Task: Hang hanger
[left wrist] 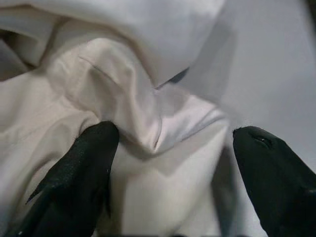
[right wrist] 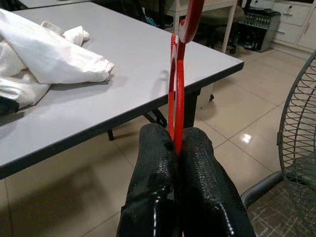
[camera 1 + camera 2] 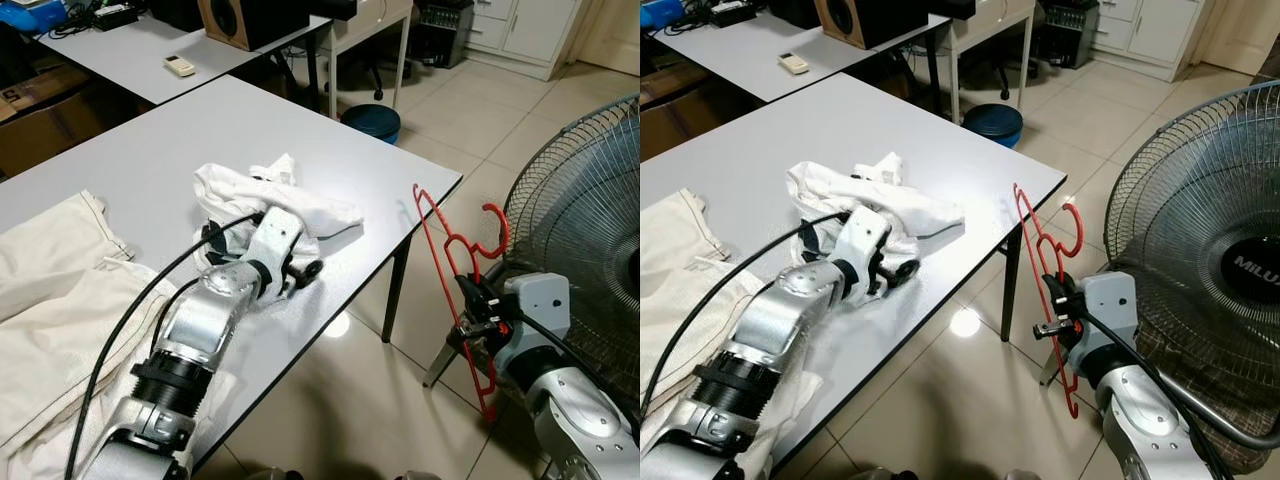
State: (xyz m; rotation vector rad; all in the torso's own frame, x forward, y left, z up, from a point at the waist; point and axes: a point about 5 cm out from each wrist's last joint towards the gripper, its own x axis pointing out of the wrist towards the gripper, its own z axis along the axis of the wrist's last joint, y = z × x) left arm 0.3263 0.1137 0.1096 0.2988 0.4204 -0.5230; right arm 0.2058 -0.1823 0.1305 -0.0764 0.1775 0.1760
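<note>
Red hanger [image 3: 452,262]: thin wire-like frame, hook at top, held up in the right gripper near the table's [image 3: 150,140] corner, beside the fan [image 3: 590,220]. Right gripper [image 2: 177,148] has both fingers pinched tight on its lower bar. Left gripper [image 1: 170,163] sits on the table, fingers spread apart over the crumpled white cloth [image 3: 265,195], one tip touching the fabric, nothing clamped. Remote [image 3: 180,66] on far table.

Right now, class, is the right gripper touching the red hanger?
Touching. The right wrist view shows the right gripper with both black fingers pressed shut on the red hanger, no gap between them.
</note>
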